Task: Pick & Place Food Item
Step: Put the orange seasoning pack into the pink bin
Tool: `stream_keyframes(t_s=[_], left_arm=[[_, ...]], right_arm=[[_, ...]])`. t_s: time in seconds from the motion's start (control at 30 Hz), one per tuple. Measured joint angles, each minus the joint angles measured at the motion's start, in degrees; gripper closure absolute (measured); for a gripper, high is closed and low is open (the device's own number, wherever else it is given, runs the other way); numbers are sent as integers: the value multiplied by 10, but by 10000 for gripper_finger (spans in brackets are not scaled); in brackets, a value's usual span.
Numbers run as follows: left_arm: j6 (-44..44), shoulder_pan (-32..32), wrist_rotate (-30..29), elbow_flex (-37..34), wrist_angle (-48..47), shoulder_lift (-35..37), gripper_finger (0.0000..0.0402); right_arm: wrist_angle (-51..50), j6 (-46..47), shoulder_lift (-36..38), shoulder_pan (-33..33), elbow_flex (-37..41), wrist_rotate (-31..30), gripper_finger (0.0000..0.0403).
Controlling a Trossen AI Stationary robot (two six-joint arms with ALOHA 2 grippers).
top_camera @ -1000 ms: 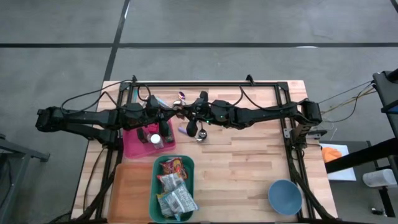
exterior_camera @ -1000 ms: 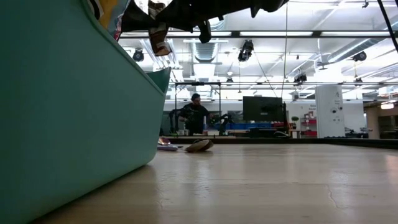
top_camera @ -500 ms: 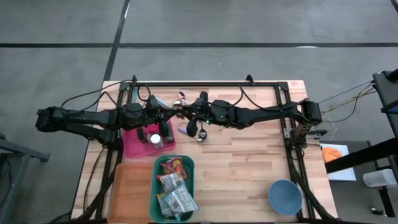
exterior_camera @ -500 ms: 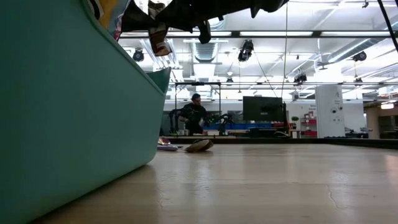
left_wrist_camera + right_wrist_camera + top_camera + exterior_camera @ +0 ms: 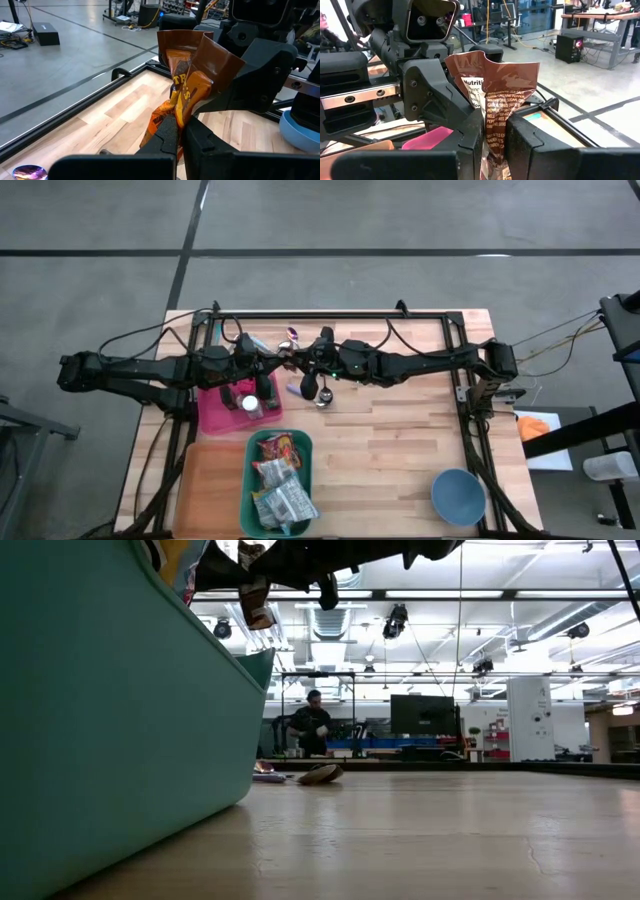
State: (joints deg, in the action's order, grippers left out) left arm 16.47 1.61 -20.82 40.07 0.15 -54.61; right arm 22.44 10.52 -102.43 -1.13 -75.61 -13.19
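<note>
A brown snack packet (image 5: 187,85) is gripped from opposite sides by the left end effector (image 5: 180,137) and the right end effector (image 5: 495,137), both clenched on it, just beside the pink bin (image 5: 215,415), above the desk (image 5: 400,440), apparently for a handover.

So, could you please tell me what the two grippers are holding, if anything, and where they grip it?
Both hold one brown-and-orange foil snack wrapper: the left gripper and the right gripper each pinch it between shut fingers, from opposite sides.
</note>
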Motion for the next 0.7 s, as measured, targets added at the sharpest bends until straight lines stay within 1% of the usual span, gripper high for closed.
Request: stream_keyframes(t_s=[0.53,0.7], left_arm=[[0,0,1,0,-2,0,401],[0,0,1,0,-2,0,401]], right_arm=[[-10,1,0,0,0,3,344],[-11,27,0,0,0,0,344]])
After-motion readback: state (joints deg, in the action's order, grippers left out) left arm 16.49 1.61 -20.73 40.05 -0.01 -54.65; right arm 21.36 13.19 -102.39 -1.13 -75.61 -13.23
